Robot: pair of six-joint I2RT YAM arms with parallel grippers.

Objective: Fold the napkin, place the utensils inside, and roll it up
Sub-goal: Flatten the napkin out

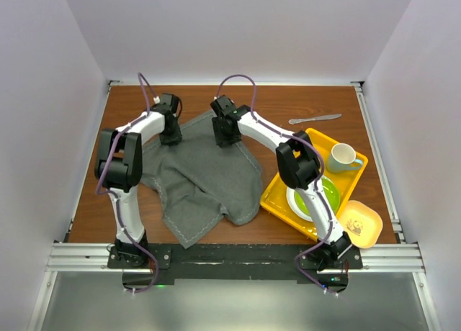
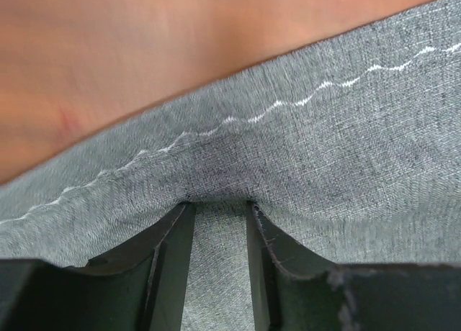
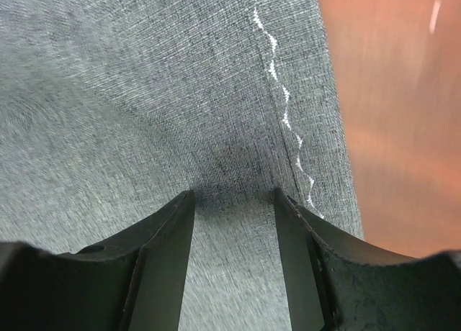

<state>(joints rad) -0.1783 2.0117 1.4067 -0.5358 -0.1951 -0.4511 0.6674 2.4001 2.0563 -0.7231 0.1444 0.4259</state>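
The dark grey napkin (image 1: 202,176) lies rumpled on the brown table, its near part bunched and folded over. My left gripper (image 1: 171,138) is at its far left edge and my right gripper (image 1: 225,139) at its far right corner. In the left wrist view the gripper (image 2: 216,205) is open on the napkin (image 2: 324,144) just inside the pale stitched line. In the right wrist view the gripper (image 3: 234,194) is open over the napkin (image 3: 144,93) beside its stitched edge. One silvery utensil (image 1: 315,119) lies on the bare table at the far right.
A yellow tray (image 1: 277,201) at the right holds a green plate (image 1: 330,196) and a pale green mug (image 1: 344,157). A small yellow dish (image 1: 362,223) sits by the tray's near corner. White walls enclose the table (image 1: 324,101).
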